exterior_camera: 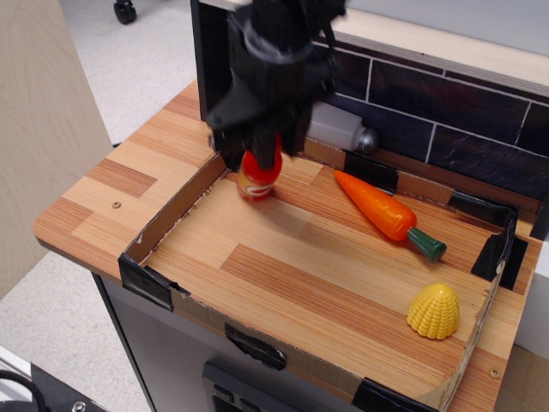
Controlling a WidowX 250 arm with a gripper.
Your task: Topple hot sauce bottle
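Item: hot sauce bottle point(258, 176), directly beneath my fingers point(266, 148), base on the wooden surface point(283, 266). My fingers clamp its neck, high up for tipping leverage. Carrot point(377, 206) lies well aside.

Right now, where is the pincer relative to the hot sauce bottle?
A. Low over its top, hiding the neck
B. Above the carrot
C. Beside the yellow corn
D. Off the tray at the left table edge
A: the pincer covers the hot sauce bottle from above, so only its lower body shows.
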